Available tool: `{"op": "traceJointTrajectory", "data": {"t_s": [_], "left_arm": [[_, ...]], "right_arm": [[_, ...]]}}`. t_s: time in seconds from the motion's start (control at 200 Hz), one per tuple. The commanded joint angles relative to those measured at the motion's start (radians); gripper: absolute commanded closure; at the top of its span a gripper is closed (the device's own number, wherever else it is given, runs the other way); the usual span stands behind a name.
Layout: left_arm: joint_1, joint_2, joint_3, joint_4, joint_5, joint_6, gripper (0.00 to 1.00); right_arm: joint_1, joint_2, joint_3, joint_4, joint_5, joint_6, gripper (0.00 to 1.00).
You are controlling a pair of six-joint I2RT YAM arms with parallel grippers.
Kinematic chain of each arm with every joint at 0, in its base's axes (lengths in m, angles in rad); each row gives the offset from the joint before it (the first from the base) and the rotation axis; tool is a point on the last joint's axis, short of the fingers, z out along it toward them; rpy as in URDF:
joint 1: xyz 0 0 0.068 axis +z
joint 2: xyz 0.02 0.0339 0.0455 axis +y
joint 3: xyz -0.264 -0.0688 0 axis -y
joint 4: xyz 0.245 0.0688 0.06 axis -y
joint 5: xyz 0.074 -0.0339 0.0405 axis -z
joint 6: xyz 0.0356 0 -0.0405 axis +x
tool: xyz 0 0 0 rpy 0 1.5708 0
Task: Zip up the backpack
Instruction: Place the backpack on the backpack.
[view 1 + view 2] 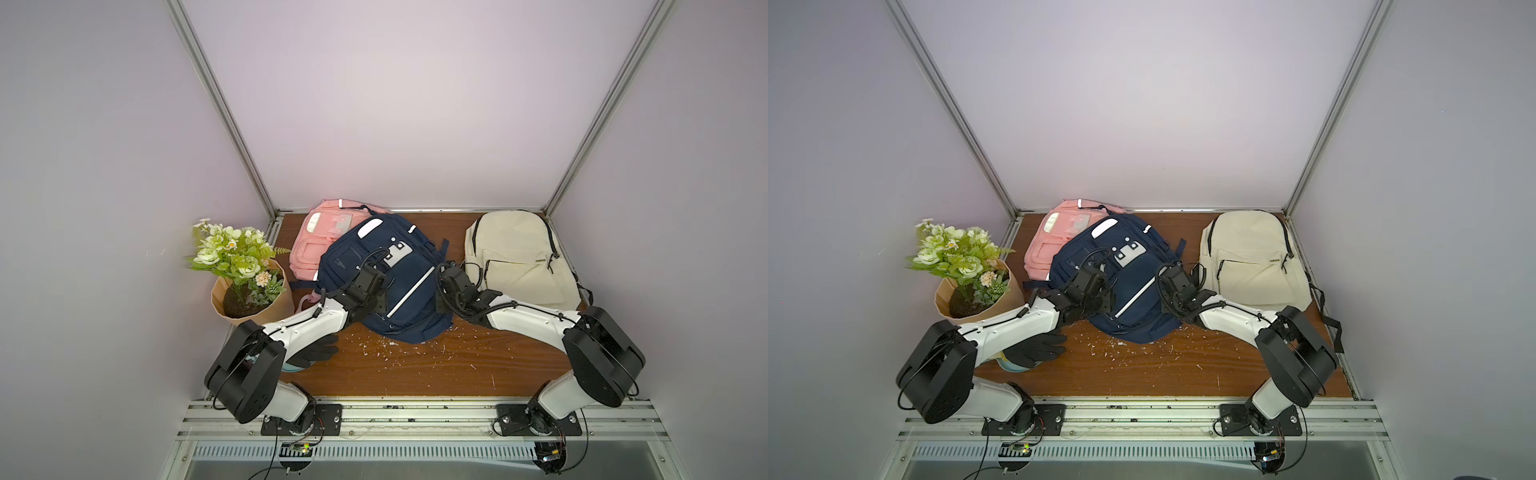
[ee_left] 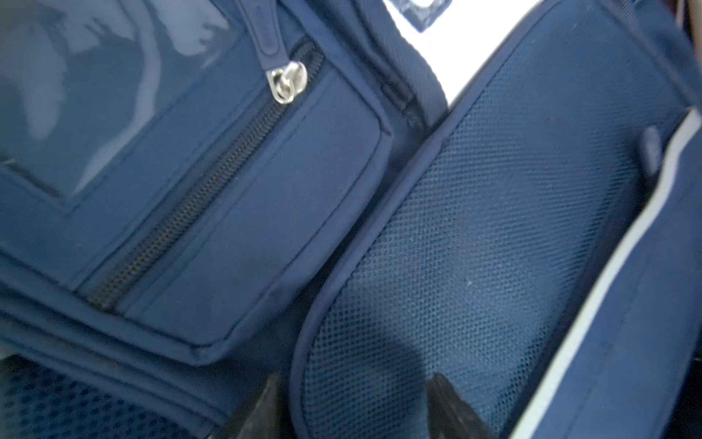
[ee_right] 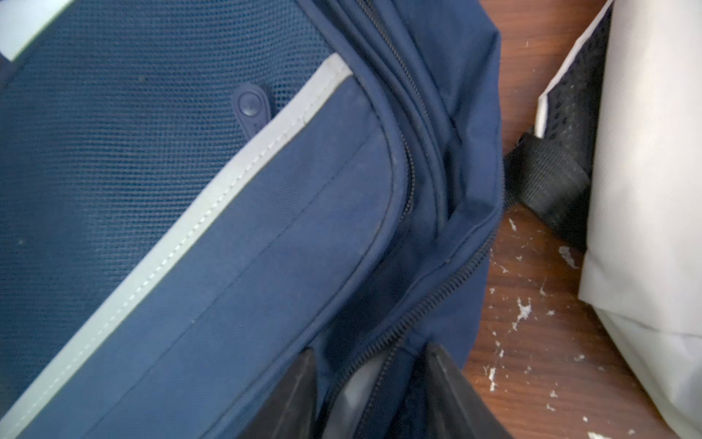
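Right wrist: backpack point(image 3: 228, 228) perhaps within tool point(image 3: 370, 365)

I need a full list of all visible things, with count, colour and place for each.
navy backpack: one, navy, table centre
pink backpack: one, pink, far left, partly under the navy backpack
cream backpack: one, cream, far right
flowers: one bunch, white-green, in tan pot, left edge
glove: one, black, near left
flecks: many, white, before the navy backpack
table: one, brown wood
left arm: one, white-black, jaws apart over navy mesh
right arm: one, white-black, jaws apart astride navy side zip
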Motion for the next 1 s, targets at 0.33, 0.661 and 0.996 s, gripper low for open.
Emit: {"op": "traceJointTrajectory", "data": {"t_s": [0.33,0.661,0.996], "left_arm": [[0.078,0.077,-0.034,0.125,0.186,-0.019,0.59],[0.015,-0.014,0.0,0.138,0.138,-0.122,0.92],[-0.041,-0.019,0.124,0.146,0.031,-0.236,1.0]], "right_arm": [[0.001,0.004,0.058,0.058,-0.004,-0.034,0.57],[-0.102,0.15,0.256,0.067,-0.063,-0.073,0.65],[-0.138,0.042,0.298,-0.002,-0.064,-0.032,0.54]]}}
